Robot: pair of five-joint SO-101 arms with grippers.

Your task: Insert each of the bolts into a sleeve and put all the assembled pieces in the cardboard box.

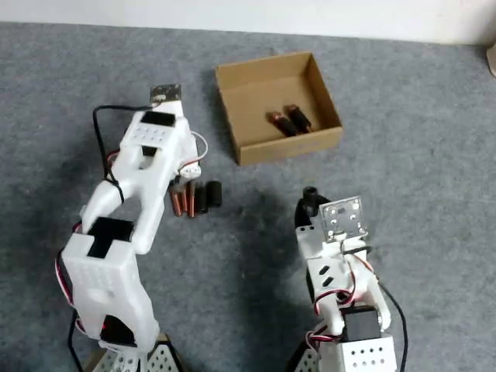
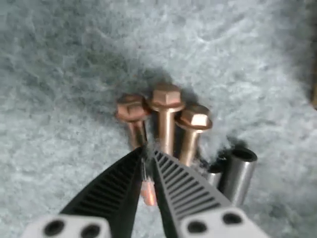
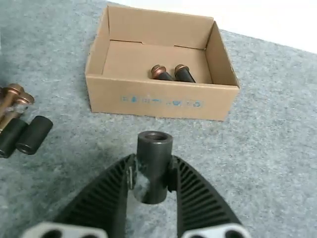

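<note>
Three copper bolts lie side by side on the grey carpet, their heads [image 2: 167, 96] facing away from my left gripper [image 2: 147, 151]. That gripper is shut, empty, above the shank of the leftmost bolt [image 2: 132, 109]. Two black sleeves [image 2: 240, 171] lie just beside the bolts [image 1: 182, 203]. My right gripper [image 3: 151, 166] is shut on a third black sleeve [image 3: 154, 148], held upright with its bore showing, a short way in front of the cardboard box [image 3: 158, 101]. Two assembled pieces [image 3: 173, 73] lie inside the box [image 1: 242, 93].
The loose sleeves [image 1: 208, 195] and bolts sit between the left arm and the box's near left corner. Open carpet lies between the two arms and to the right of the box. A pale wall edge runs along the far side.
</note>
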